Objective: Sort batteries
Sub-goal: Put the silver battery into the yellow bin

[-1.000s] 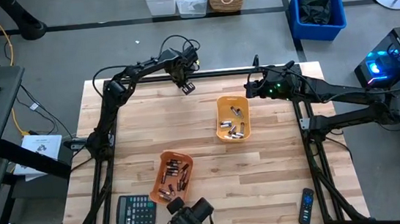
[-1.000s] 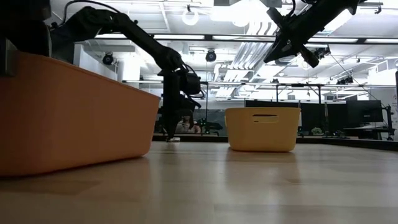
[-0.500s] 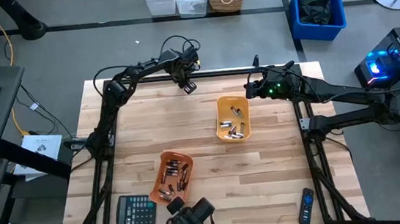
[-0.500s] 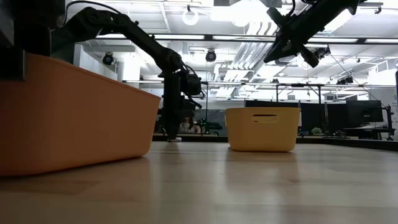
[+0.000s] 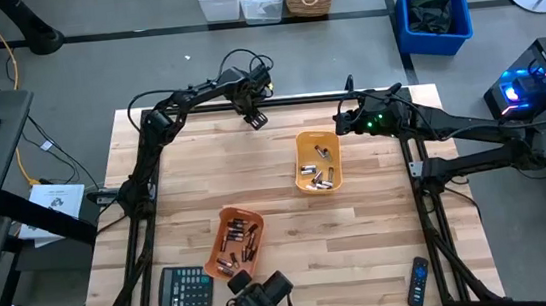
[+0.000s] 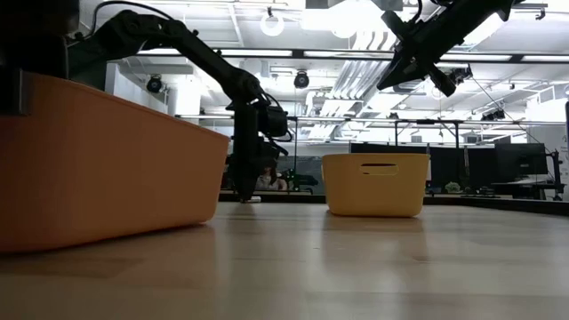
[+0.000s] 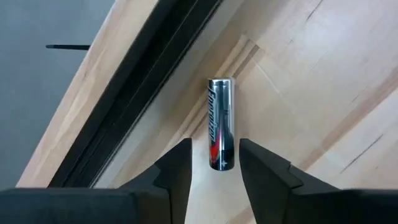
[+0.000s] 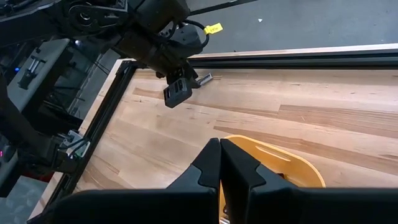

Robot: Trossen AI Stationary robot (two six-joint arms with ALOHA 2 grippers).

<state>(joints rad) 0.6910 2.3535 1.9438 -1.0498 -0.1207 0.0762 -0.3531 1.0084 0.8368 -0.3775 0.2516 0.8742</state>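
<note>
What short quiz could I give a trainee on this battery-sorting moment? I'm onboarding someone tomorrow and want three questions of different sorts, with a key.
1. True or false: the battery by the table's far edge lies between the open fingers of the left gripper.
2. Multiple choice: the right gripper is A) shut, above the far tray; B) open, inside the near tray; C) holding the remote.
3. Fill in: the calculator lies beside the ____ tray.

Key: 1 true; 2 A; 3 near
</note>
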